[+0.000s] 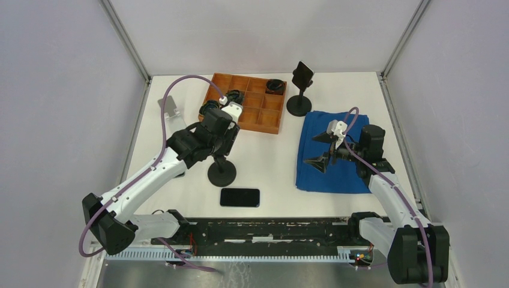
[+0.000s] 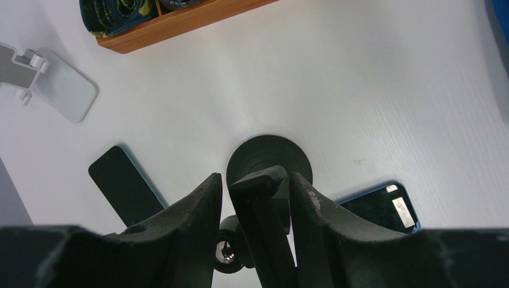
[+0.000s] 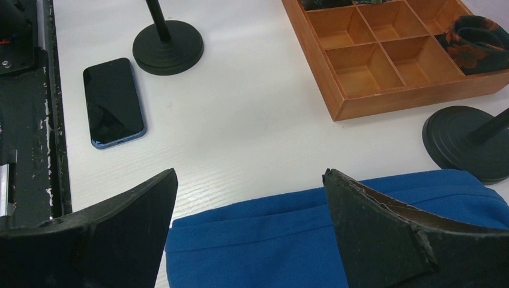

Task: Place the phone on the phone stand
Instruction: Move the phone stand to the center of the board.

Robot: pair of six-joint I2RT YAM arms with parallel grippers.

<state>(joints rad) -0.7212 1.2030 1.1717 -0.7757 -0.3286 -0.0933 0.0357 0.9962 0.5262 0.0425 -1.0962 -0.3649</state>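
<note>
The left gripper [image 2: 257,186] is found half closed astride the head of the black phone stand [image 1: 222,174]; whether contact is made cannot be told. It is judged that the closure should be centred and square, so that the stand is steadied and its round base is kept flat on the table. The right gripper [image 3: 249,180] is held wide open and empty over the blue cloth [image 3: 270,240]. The phone [image 1: 239,197], a dark slab edged in blue, lies flat, screen up, just beside the stand's base.
</note>
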